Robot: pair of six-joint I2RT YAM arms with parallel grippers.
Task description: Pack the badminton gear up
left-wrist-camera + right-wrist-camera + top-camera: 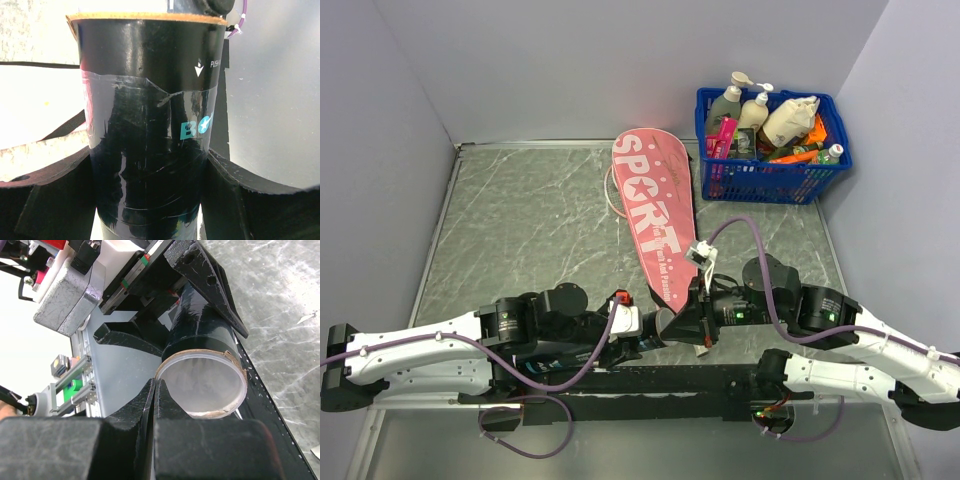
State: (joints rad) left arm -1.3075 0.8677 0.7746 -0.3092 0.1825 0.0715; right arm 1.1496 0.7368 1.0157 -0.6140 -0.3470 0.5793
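Over a grey marbled worktop (520,220), plain walls behind. Clamping the black tube (145,90) in the left hand (148,167), with the right hand (155,390) pressed shut at its open rim. Could knock it loose with one sideways nudge.

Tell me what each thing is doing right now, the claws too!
black tube, held by the left claw
left claw, closed around the black tube
right claw, shut, at the tube's end
pink racket cover, lying flat on the table
blue basket, upright, full of bottles

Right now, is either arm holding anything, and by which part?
Left gripper clamps the black tube across its body, just behind the rimmed end. Right gripper: jaws shut beside that rim, nothing visibly held.
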